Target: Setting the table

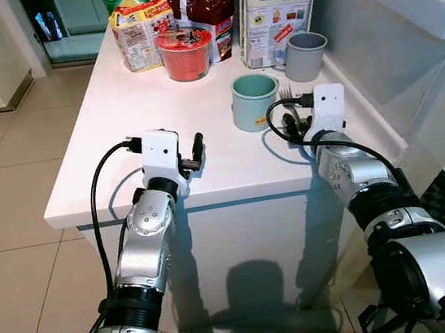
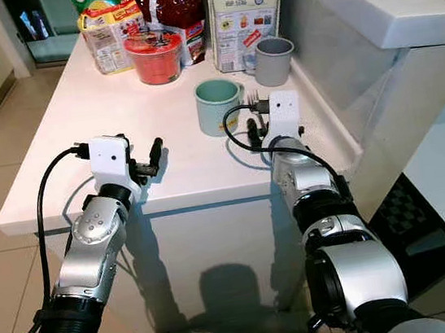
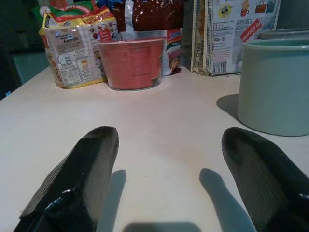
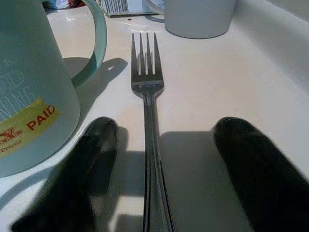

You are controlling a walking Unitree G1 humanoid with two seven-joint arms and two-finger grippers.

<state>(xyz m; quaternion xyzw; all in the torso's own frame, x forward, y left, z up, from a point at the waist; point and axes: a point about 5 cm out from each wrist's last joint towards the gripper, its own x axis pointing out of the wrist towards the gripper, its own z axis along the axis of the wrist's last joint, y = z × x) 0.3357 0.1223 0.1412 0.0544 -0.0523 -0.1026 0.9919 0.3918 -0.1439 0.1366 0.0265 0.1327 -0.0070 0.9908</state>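
My right gripper [image 4: 159, 169] rests low on the white tabletop [image 1: 118, 123] near its right edge, fingers [image 4: 94, 159] spread apart with nothing between the pads yet. The slim silver metal fork [image 4: 147, 101] lies flat on the table, running straight down the gap between those fingers, its handle toward me and its tines pointing away. I judge the fingers sit astride the handle this way so that closing them would pinch it from both sides; the handle looks thin and lies flush with the surface, so the pinch will need to be low and could slip.

My left gripper [image 3: 164, 183] sits on the near edge of the table, well apart from the fork, fingers also parted and empty, waiting over bare surface.

Just beside the fork, on its left, stands the pale green ceramic mug [image 4: 34, 92], upright, its handle curving toward the tines without touching them. It crowds my left finger, so I have little room to shift sideways.

Beyond the tines stands a grey cylindrical cup [image 1: 306, 54], upright. Farther back are a red plastic tub with a clear lid [image 1: 185, 54] and a row of printed food packets [image 1: 139, 31] along the far edge.
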